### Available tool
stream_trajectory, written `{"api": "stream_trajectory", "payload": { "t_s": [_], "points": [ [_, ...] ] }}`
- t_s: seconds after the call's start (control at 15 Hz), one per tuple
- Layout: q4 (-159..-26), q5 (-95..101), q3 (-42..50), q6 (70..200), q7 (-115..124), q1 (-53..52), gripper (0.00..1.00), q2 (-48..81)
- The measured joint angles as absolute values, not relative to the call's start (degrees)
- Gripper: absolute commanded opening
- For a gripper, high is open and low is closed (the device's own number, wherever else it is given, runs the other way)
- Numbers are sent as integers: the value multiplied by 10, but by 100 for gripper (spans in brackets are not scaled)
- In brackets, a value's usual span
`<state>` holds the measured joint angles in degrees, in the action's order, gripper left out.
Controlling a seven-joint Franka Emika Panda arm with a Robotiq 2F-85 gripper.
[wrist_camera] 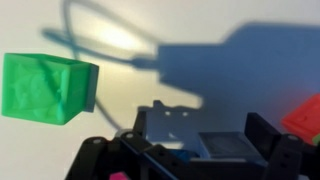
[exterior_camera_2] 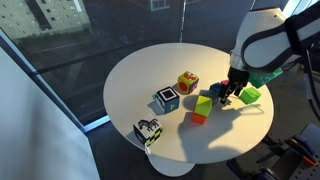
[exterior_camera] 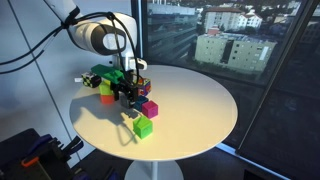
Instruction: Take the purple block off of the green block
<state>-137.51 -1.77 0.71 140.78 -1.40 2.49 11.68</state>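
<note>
In an exterior view the purple block point(exterior_camera: 150, 108) rests on the white round table point(exterior_camera: 200, 100), apart from the green block point(exterior_camera: 143, 126), which lies nearer the table's front edge. The green block also shows in an exterior view point(exterior_camera_2: 250, 95) and at the left of the wrist view point(wrist_camera: 45, 88). My gripper point(exterior_camera: 130, 96) hangs low over the table just beside the purple block, seen in both exterior views point(exterior_camera_2: 226, 97). In the wrist view its fingers point(wrist_camera: 205, 130) stand apart with a dark blue block between them. Nothing is held.
A yellow-green block joined with an orange one point(exterior_camera_2: 202, 108) lies near the gripper. Three patterned cubes point(exterior_camera_2: 166, 99) point(exterior_camera_2: 187, 82) point(exterior_camera_2: 147, 130) stand across the table. A reddish block corner point(wrist_camera: 305, 115) shows at the wrist view's right edge. Windows surround the table.
</note>
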Motion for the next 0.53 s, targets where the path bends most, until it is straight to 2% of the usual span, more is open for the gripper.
{"api": "stream_trajectory", "payload": {
  "t_s": [0.53],
  "points": [
    [-1393, -16, 7, 1459, -14, 25, 100, 118]
  ]
}}
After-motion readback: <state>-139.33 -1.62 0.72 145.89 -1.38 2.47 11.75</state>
